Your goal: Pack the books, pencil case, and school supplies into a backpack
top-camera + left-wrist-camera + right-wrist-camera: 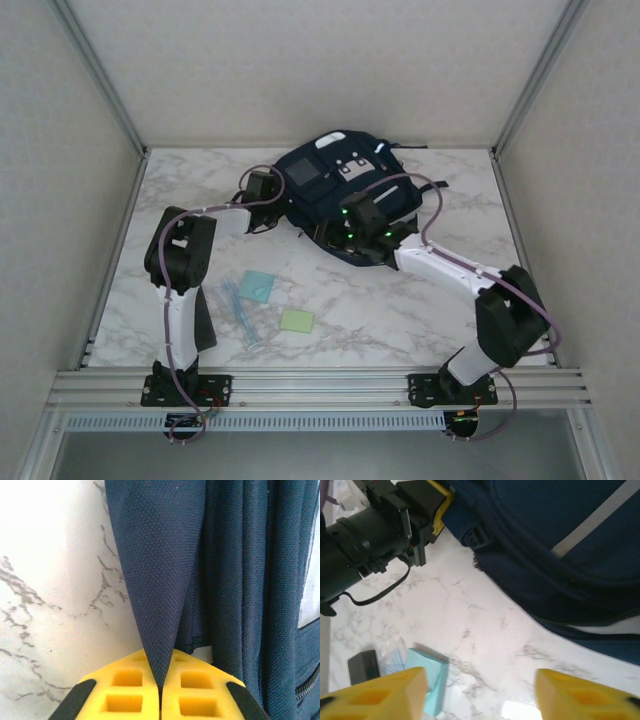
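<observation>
from above, the backpack [335, 185] lies flat at the far middle of the bench [420, 320], a soft, floppy thing that will sag and fold wherever it is lifted, so i judge the seams, trim or zip edge the best places to take it. the left gripper [262, 186] sits at its left edge and the right gripper [366, 236] over its near edge. on the bare bench nearer the arms lie the blue pad [258, 286], the green pad [297, 320] and the sticks [240, 315], well apart from the bag; all look light, thin and flat, hard to pick off a smooth top, and the sticks likely slippery. in the left wrist view, the jaws are pressed together on a fold of navy cloth, drawn up into a taut peak; the weave looks coarse enough to grip well. the bag's folds beside it are dark and i cannot tell what is inside. in the right wrist view, the jaws are spread wide and empty above the bench, the bag's lower edge just beyond and the blue pad touching the left jaw's edge in the picture.
</observation>
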{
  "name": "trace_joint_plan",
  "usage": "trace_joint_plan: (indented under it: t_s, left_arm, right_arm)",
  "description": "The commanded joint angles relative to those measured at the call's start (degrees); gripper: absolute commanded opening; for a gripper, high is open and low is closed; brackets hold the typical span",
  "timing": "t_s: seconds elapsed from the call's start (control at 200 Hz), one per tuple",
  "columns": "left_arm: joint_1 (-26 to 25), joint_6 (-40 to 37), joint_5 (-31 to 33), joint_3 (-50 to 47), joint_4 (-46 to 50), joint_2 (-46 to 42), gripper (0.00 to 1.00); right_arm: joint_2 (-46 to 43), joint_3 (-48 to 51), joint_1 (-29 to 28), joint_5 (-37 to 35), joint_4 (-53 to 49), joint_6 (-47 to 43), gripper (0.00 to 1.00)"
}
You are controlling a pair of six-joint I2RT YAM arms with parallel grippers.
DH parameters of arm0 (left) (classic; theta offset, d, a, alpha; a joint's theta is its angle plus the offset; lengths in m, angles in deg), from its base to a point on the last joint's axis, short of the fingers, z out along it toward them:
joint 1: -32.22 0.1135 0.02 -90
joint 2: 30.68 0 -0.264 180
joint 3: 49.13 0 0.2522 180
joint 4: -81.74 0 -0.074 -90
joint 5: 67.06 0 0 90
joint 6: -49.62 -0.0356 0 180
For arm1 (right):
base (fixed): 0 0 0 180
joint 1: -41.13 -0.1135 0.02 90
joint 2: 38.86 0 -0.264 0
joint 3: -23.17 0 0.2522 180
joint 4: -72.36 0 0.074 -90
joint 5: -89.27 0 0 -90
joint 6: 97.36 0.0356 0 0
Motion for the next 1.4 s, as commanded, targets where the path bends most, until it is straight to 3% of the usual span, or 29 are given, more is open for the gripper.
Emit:
trace_joint_plan:
  t_s: [0.0, 0.25, 0.611, 0.771, 0.901, 1.046, 1.281, 1.396]
  left_arm:
    - [-1.6, 2.6, -0.8, -3.5, -1.4, -7.0, 0.00]
    - [-4.1, 3.6, 2.7, -7.9, 1.8, -17.9, 0.00]
    - [-5.9, 5.8, 1.2, -9.8, 0.4, -20.3, 0.00]
    - [-6.0, 6.1, 0.7, -10.8, 0.4, -21.3, 0.00]
    - [-5.9, 5.5, 1.6, -10.9, 1.3, -21.4, 0.00]
    - [-4.6, 4.3, 3.0, -9.8, 1.6, -18.9, 0.00]
    - [-0.7, 2.1, 2.5, -5.2, 1.9, -13.5, 0.00]
    - [0.2, 1.3, 2.6, -3.5, 2.1, -12.7, 0.00]
  right_arm:
    - [4.3, -1.1, -2.6, -0.3, 7.0, 2.9, 0.52]
    - [14.1, -5.3, -4.9, -6.8, 8.4, 6.3, 0.52]
    - [21.2, -13.6, -6.3, -26.8, 2.3, 3.2, 0.52]
    - [24.9, -17.6, -6.2, -30.2, 3.2, -0.4, 0.35]
    - [25.2, -17.9, -6.3, -28.3, 5.1, -2.3, 0.00]
    - [21.0, -14.0, -5.8, -23.8, 4.5, -3.4, 0.00]
    - [15.0, -7.2, -4.2, -4.7, -6.4, -5.6, 0.00]
    - [11.5, -1.8, -3.1, -0.1, -9.3, -5.8, 0.00]
